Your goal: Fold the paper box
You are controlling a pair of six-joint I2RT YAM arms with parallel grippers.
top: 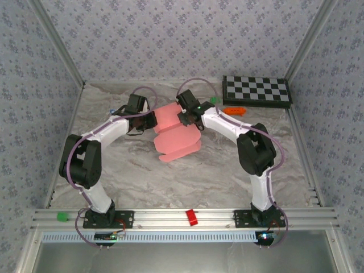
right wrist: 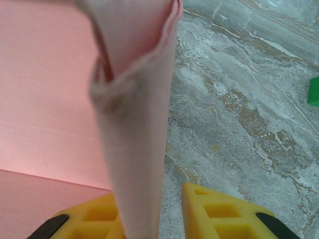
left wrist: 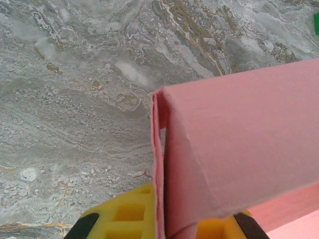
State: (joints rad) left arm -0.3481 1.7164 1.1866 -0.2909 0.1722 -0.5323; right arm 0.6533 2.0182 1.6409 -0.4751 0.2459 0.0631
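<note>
**A:** Where is the paper box at this moment?

**B:** The paper box [top: 177,135] is about in the middle of the tabletop [top: 142,170], between the two arms. It is pink and only partly folded. Its far part stands up, and its flaps with rounded corners lie toward the near edge.

**A:** And the left claw?

**B:** The left claw [left wrist: 162,224] is pressed together on a wall at the left side of the box. In the left wrist view, a doubled edge of the pink card goes down between the yellow fingers [left wrist: 124,215]. A folded panel leans over to the right of this edge.

**A:** Is the right claw pinching too?

**B:** Not tightly. The right claw [right wrist: 152,219] is at the far right part of the box, and a folded pink flap stands between its jaws. A narrow strip of tabletop shows between the card and one finger, so the jaws are spread around the flap.

**A:** What else is there?

**B:** A checkerboard [top: 256,90] lies at the far right corner. An orange toy [top: 233,110] and a small green block [top: 214,100] are near it. A red block [top: 191,217] rests on the metal rail [top: 165,215] at the near edge.
</note>
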